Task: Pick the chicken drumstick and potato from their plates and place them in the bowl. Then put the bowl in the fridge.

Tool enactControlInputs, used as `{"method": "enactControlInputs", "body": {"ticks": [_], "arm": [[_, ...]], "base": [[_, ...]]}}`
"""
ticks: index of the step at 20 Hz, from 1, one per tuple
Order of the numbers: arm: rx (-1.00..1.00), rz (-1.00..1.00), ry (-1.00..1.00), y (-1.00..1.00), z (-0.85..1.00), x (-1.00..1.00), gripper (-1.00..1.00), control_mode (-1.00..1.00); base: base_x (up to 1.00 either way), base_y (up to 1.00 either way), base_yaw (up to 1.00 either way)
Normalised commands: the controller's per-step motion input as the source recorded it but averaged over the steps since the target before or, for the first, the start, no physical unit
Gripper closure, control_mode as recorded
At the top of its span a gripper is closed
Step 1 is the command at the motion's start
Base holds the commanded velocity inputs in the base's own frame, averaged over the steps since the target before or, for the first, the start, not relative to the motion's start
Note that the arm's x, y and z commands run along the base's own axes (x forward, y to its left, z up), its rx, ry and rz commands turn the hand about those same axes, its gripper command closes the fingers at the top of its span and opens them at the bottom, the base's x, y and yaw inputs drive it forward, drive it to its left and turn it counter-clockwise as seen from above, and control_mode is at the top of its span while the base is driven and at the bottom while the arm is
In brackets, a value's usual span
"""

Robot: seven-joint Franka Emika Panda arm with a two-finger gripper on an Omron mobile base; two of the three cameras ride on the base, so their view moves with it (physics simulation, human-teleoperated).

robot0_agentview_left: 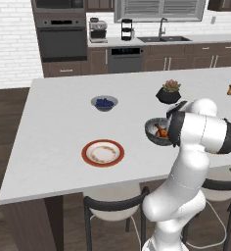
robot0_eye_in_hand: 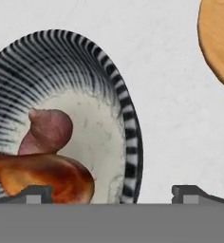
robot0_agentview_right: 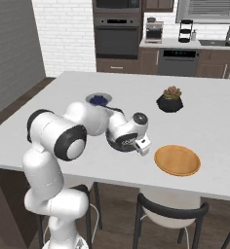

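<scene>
On the white kitchen island (robot0_agentview_left: 54, 142), the chicken drumstick (robot0_eye_in_hand: 42, 178) and the potato (robot0_eye_in_hand: 47, 130) both lie inside the bowl (robot0_eye_in_hand: 126, 123), the potato tucked just above the drumstick in the hand view, the two touching. The red-rimmed plate (robot0_agentview_left: 103, 153) and the wooden plate (robot0_agentview_right: 177, 160) sit bare, so the loading step looks done and the carry to the fridge is what remains. The gripper (robot0_eye_in_hand: 111, 192) hangs low over the bowl with its fingers spread wide and holding nothing: one fingertip sits over the drumstick inside the bowl, the other over bare counter outside it, so the striped rim runs up between them. That straddle is what a grasp would turn on, and closing on the wall nearest the wooden plate appears the likely move
</scene>
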Motion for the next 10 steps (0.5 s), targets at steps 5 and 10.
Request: {"method": "enactControlInputs", "body": {"ticks": [5,10], "arm": [[0.0,-0.02,0.0,-0.02,-0.32,0.12,-1.0,-1.0],[-0.01,-0.09,0.0,0.42,-0.32,0.34,1.0,-1.0]], "base": [[0.0,0.0,0.0],[0.0,0.0,0.0]]}}
